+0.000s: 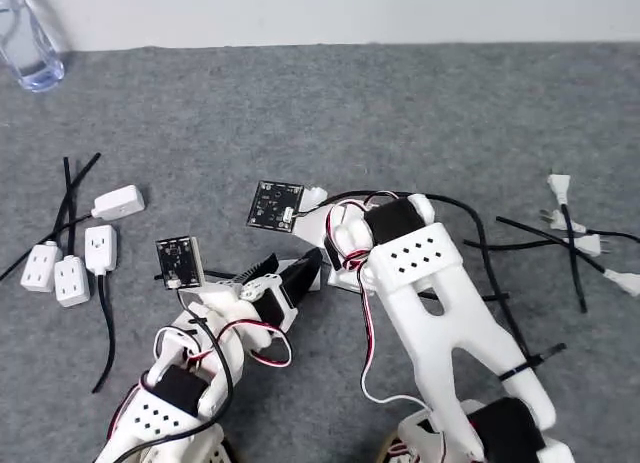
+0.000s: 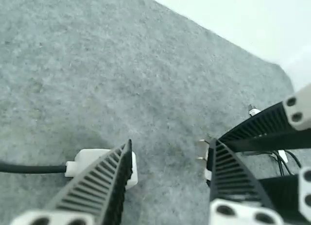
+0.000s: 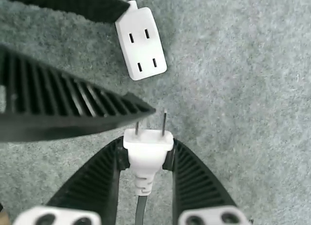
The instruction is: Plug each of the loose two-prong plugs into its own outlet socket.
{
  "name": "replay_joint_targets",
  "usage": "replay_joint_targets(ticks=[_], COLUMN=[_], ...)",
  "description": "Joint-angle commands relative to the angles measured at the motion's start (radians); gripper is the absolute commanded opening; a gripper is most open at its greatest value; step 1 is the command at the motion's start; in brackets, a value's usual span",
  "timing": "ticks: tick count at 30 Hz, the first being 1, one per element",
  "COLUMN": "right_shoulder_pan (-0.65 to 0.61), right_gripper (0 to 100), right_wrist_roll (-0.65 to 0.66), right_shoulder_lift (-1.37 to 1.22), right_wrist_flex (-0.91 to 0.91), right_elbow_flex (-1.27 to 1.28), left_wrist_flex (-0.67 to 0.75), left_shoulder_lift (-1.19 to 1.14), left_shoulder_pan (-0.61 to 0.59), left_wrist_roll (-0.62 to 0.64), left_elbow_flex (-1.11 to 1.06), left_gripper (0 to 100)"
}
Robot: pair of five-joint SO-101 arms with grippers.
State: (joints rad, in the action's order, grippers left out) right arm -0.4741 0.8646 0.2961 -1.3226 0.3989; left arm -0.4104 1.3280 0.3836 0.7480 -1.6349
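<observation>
1. The right pincer [image 3: 146,143] is clamping a white plastic two-prong plug [image 3: 147,149] by its body. The prongs are pointing ahead and the dark cable is trailing back between the fingers.
2. A white block-shaped outlet socket [image 3: 141,43] with two pairs of slots is lying face-up on the grey felt desk [image 1: 420,113]. It is lying near the prong tips but apart from them, and nothing is sitting in its slots.
3. The left pincer [image 2: 171,146] is standing partly open and gripping nothing. The socket is lying by the tip of one ribbed finger [image 2: 104,186]; I cannot tell whether they are touching.
4. Judgement on progress: no plug is looking seated anywhere. The first insertion is looking half prepared, with the plug in hand and roughly facing the slots. Closing the gap and pushing in are remaining.
5. Also remaining: several loose white plugs on black cables [image 1: 590,245] are lying at the desk's right side. Four more white sockets [image 1: 70,268] are waiting in a cluster at the left, well apart from them.
6. Views compared:
   - The high view is giving the spare plugs and sockets.
   - The right wrist view is giving the prong-to-slot line-up.
   - The left wrist view is giving the socket's black cable [image 2: 29,167] and the width of the open gap.
</observation>
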Motion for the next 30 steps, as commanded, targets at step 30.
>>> replay_joint_targets(ticks=[30], right_shoulder_pan=[-0.096], right_gripper=[0.9], right_wrist_roll=[-0.078], right_shoulder_lift=[0.051], right_wrist_flex=[-0.194], right_elbow_flex=[-0.284], left_wrist_flex=[0.028], left_shoulder_lift=[0.011], left_shoulder_pan=[0.008], left_wrist_roll=[0.008], left_elbow_flex=[-0.021], left_gripper=[24])
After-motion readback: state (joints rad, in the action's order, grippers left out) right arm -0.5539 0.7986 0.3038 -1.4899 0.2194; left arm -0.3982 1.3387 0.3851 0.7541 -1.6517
